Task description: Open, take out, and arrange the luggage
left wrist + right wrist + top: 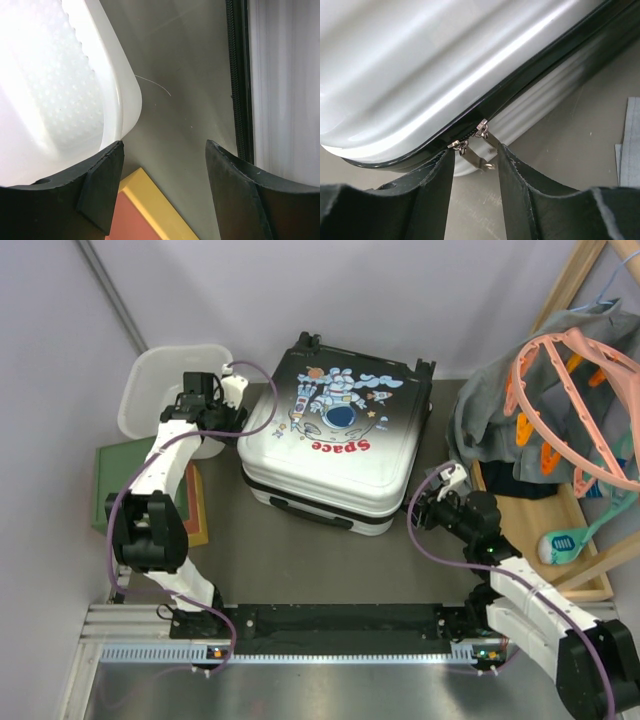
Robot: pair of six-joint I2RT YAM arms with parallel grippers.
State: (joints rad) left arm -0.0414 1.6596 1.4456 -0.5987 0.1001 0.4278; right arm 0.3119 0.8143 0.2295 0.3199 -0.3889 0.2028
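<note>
One luggage point(335, 440) lies flat in the middle of the table point(330, 560), print side up. Its shells are shut, so the inside is hidden. Only two wheels point(305, 340) show, at its 12 o'clock end; any others are out of sight. In the right wrist view the shell point(445, 65) is cut off at the top and left, showing only a curved corner and the dark seam.

Two zipper pulls point(481, 129) sit side by side on that seam, their tabs hanging toward the camera. The right gripper point(420, 510) is at the case's 4 o'clock corner. Its jaws point(476, 150) stand partly apart, one on each side of the tabs; whether either finger touches a tab is hard to make out.

The left gripper point(205, 395) is at the case's 10 o'clock, its fingertips hidden under the wrist in the top view. Its own camera shows it point(164, 145) wide open, holding nothing, over table and a box corner. A pale surface with a black strip fills the 3 o'clock edge of that view, too close to identify.

One white basket point(165, 380) sits just past that gripper, its dimpled wall point(75, 75) overexposed. Stacked boxes point(120, 470) lie at the case's 8 o'clock, partly covered by the left arm; their number is unclear, and one yellow-edged corner point(145, 205) shows from the wrist.

At 3 o'clock a grey garment heap point(500, 410) is partly hidden by pink and orange hangers point(570, 390), which overlap too much to count.
</note>
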